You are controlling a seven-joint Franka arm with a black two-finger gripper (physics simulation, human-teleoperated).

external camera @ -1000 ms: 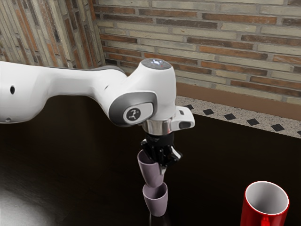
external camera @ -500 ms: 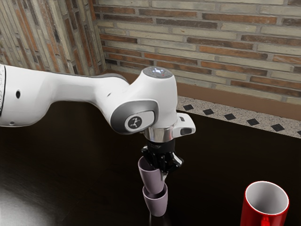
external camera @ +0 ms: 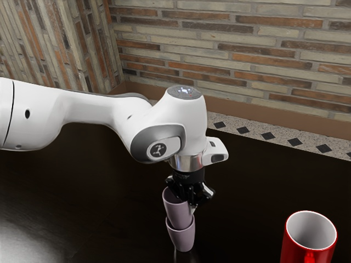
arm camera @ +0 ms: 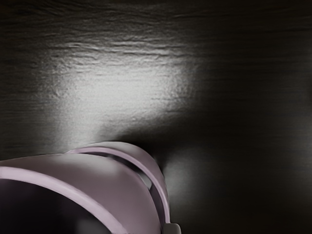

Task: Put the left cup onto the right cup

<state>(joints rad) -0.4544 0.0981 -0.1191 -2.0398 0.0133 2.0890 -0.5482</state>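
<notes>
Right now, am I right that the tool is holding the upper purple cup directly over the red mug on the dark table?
Not quite. The tool holds the upper purple cup directly over the lower purple cup, its base at that cup's mouth, on the dark table. The red mug stands apart, toward the exterior view's right. The exterior view shows this.

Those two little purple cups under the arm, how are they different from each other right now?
The upper cup leans to one side; the lower cup stands upright. The upper cup is pinched at its rim by the jaws, its base dipping into the lower cup, which rests on the table untouched by the jaws. Both are pale purple, without handles, and look alike in size.
</notes>
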